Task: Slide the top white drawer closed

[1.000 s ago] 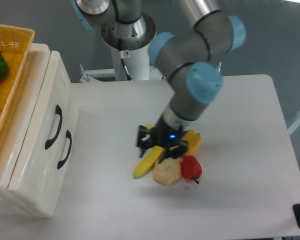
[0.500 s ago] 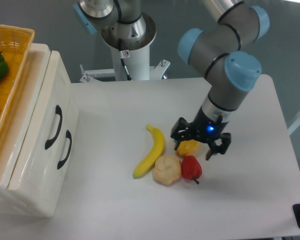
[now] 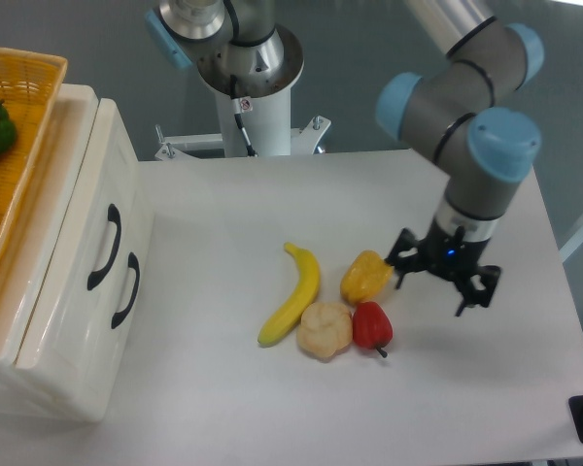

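White top drawer [image 3: 78, 243] unchanged, hand [image 3: 444, 283] moved right past yellow pepper [image 3: 366, 276], fingers spread, holding nothing

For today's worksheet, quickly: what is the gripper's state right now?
Gripper: open, holding nothing, above the table right of the yellow pepper.

This is a robot lab, a test bench. I am bolted by a metal pedestal [image 3: 248, 73] to the far edge of a white table [image 3: 223, 214], grey wall behind. Left of my fingers [image 3: 463, 301] lie toy foods: banana [image 3: 293, 295], yellow pepper [image 3: 366, 277], red pepper [image 3: 372, 325].
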Robot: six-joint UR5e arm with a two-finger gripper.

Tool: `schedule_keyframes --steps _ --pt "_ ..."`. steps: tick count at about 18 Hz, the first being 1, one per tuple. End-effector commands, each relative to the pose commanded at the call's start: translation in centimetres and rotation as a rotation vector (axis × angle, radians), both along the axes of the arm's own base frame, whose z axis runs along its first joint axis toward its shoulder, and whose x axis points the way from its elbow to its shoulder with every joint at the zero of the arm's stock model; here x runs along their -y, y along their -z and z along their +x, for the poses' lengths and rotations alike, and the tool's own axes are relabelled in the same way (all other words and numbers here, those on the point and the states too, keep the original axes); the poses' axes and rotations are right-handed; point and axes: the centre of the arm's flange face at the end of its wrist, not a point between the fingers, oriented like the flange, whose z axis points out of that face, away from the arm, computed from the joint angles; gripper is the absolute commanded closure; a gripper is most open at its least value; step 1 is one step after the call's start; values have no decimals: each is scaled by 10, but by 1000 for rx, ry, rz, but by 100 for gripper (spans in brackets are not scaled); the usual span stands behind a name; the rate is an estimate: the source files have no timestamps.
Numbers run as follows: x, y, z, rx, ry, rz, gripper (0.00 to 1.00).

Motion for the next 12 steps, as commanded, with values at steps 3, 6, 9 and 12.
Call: schedule_keyframes --steps 3,6,9,12 --pt "3 4 -2 -41 14 -116 0" --pt "3 20 -8 -28 23 -142 0" --pt "9 32 -25 -41 76 -194 0" --pt "17 43 -43 -34 67 -190 0"
